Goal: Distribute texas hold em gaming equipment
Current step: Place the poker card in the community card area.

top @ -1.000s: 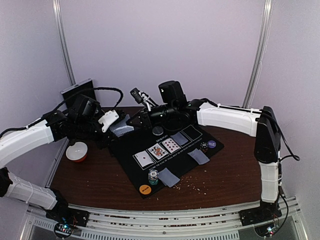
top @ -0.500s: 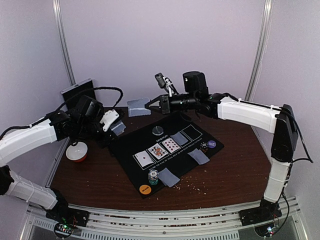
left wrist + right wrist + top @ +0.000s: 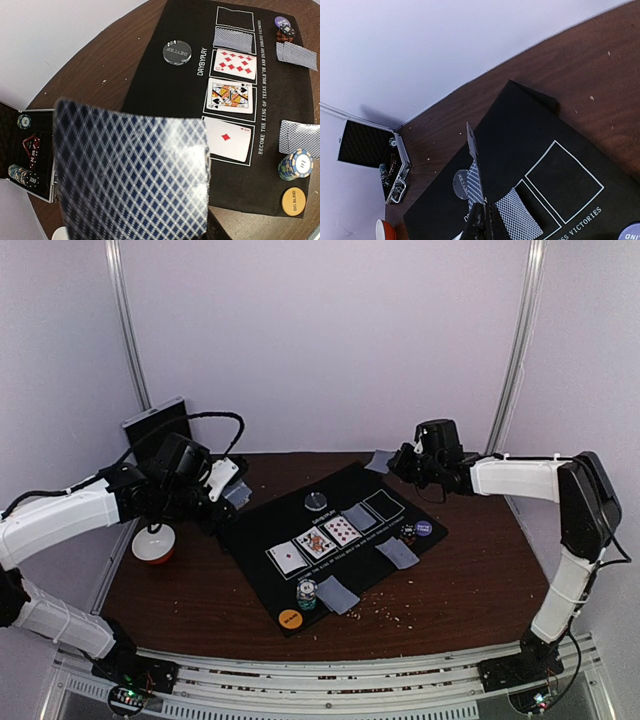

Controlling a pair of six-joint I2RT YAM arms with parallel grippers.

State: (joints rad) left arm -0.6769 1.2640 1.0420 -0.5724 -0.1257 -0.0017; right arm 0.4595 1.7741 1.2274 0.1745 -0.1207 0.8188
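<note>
Handling: card (image 3: 472, 150) thin, light and bendy, slick on both faces (apt to flutter or slide out if swung fast), so best taken by one short edge in a firm, flat pinch. Gripped that way now, by its lower edge, in the right gripper (image 3: 483, 224), fingers pressed together on it, edge-on to the wrist camera, held clear above the black mat (image 3: 520, 125) near the mat's 1 o'clock corner in the top view. Empty outlined box (image 3: 564, 181) at 6 o'clock from the card, probably its place. Left gripper (image 3: 226, 486) off at the mat's 10 o'clock, closed on a patterned-back card (image 3: 132, 175), perhaps a whole deck; cannot tell which.
</note>
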